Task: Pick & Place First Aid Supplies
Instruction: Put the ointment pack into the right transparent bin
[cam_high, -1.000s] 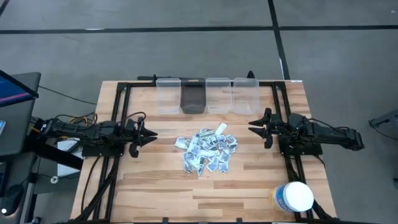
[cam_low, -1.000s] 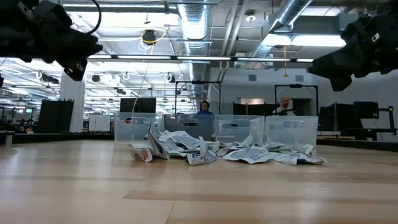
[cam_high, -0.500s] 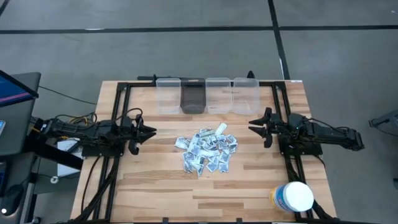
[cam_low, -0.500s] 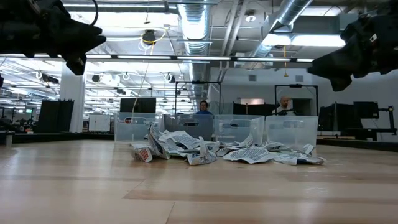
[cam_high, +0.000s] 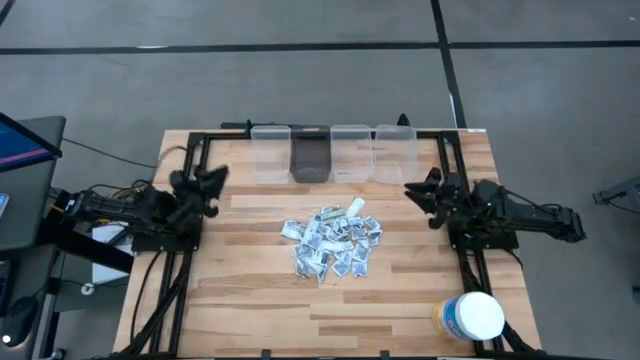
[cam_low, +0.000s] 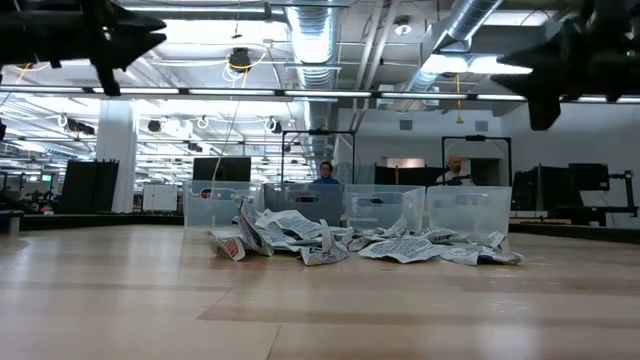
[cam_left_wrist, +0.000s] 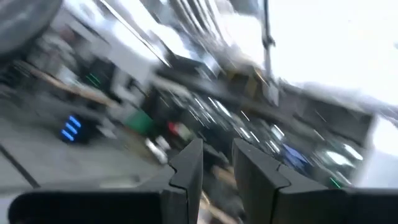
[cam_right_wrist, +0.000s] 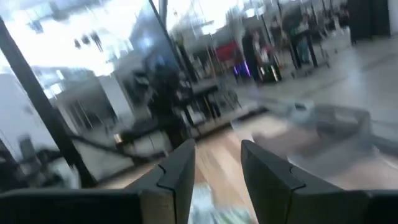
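The first aid supplies (cam_high: 333, 245) are a loose heap of small white-grey packets lying on the wooden table's middle, also seen in the low view as a heap (cam_low: 350, 240). My left gripper (cam_high: 208, 180) hovers at the table's left side, well left of the heap. It is tipped upward, open and holds nothing; its wrist view shows only the room past its fingers (cam_left_wrist: 186, 171). My right gripper (cam_high: 418, 192) hovers right of the heap, near level, open and holding nothing, with the table beyond its fingers (cam_right_wrist: 177, 174).
Three clear bins (cam_high: 270, 152) (cam_high: 350, 150) (cam_high: 395, 150) and a dark one (cam_high: 310, 158) line the far edge. A large white tub (cam_high: 470, 317) stands at the near right corner. Black frame rails (cam_high: 190, 150) border the table. Two people (cam_low: 328, 172) are in the room behind.
My left gripper has risen, tipped its fingers upward and swung from pointing at the heap toward the table's far edge. My right gripper has tipped up a little and rolled slightly. The heap has not moved.
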